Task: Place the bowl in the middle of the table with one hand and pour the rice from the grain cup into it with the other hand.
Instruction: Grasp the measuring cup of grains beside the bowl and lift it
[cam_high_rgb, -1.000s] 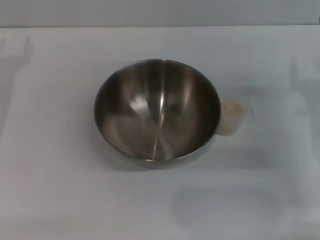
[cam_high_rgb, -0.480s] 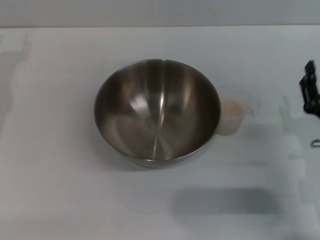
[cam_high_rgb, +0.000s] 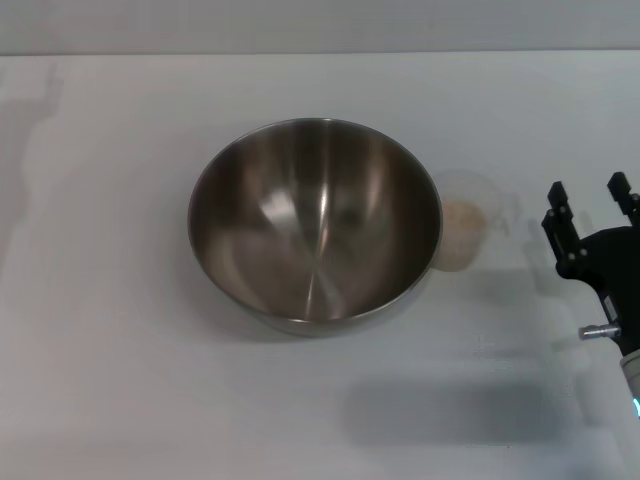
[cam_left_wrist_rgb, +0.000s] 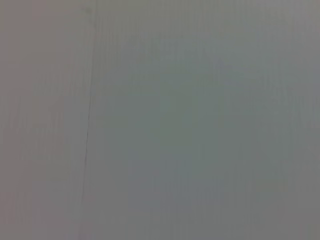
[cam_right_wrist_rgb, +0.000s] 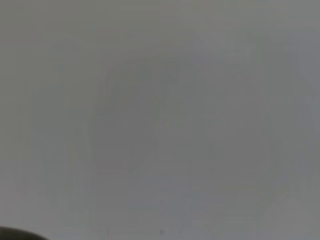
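head view, change: my right tool (cam_high_rgb: 591, 208) is now in at the right edge; a second ago it was absent, half a second ago only a sliver showed.
head view, tool state: two black fingers spread apart, gripping nothing, tips aimed toward the far side of the desk (cam_high_rgb: 110, 400).
head view, left tool: not visible, no telling its state.
head view, bowl (cam_high_rgb: 315, 222): same spot, roughly mid-desk, empty; wide round stainless steel, brushed grey-brown inside, shiny streaks.
head view, grain cup (cam_high_rgb: 468, 233): unmoved, just beside the bowl's right rim, upright; small clear tapered plastic, handle toward my right tool.
head view, rice (cam_high_rgb: 462, 218): pale beige grains, all inside the cup.
head view, meaning: I judge the bowl already placed; right tool is closing on the cup but well short of it, pour not yet begun.
left wrist view: plain grey surface with one faint thin line, nothing of the task.
right wrist view: bare pale desk (cam_right_wrist_rgb: 210, 75), soft shadow patch, dark sliver at one corner; cup not in it.
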